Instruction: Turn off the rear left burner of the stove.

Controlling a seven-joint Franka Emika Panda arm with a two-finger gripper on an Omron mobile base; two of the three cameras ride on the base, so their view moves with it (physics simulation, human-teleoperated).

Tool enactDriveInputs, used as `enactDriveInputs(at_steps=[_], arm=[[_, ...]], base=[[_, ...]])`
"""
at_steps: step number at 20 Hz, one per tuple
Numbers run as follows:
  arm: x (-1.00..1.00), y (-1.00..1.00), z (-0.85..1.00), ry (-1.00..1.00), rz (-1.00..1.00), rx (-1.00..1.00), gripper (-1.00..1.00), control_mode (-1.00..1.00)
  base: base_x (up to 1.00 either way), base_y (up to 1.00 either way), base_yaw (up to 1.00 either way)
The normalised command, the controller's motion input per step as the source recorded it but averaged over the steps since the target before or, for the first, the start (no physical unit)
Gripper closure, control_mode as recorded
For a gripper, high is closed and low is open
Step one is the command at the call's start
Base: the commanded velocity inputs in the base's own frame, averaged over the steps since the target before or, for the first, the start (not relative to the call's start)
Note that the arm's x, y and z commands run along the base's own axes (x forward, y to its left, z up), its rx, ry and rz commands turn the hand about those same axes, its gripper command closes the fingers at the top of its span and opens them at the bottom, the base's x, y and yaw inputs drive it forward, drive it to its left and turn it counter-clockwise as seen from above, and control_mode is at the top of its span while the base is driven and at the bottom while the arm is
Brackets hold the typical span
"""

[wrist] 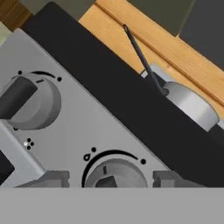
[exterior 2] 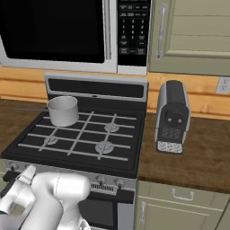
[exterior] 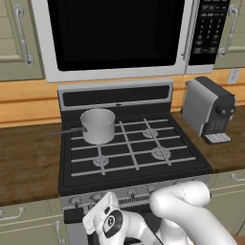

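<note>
Hand view: pincer [wrist: 111, 183] sits right at the silver front strip of the wide black gas stove [exterior: 129, 148], its two light grey finger tips [wrist: 52, 178] spread wide on either side of a small round grey knob [wrist: 114, 174] with a black arc printed above it. Nothing is held, and I can't tell whether the tips touch the knob. A second round knob with a dark bar grip [wrist: 28, 101] is up and left of the pincer. Beyond the tips, past the black cooktop edge, stands a small silver saucepan with a thin dark handle [wrist: 188, 103]. In the left base view the pan [exterior: 98, 125] is on the rear left grate and the hand [exterior: 103, 221] is low against the left end of the knob row. Judgement: the step is seating on the knob. Which knob drives the rear left burner isn't legible here, so confirm against the dot marks before closing. To do it well: centre the tips across the knob's ridge, push in square to the panel, close firmly, then rotate about the knob axis to off. Off-axis twist would likely slip.
</note>
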Motion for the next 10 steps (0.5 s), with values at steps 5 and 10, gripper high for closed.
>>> enactDriveInputs(at_steps=[5, 10], arm=[[0.30, 0.00, 0.00, 0.00, 0.00, 0.00, 1.00, -1.00], [0.00, -0.19, 0.02, 0.00, -0.06, 0.24, 1.00, -1.00]], base=[[0.00, 0.00, 0.00], [0.00, 0.00, 0.00]])
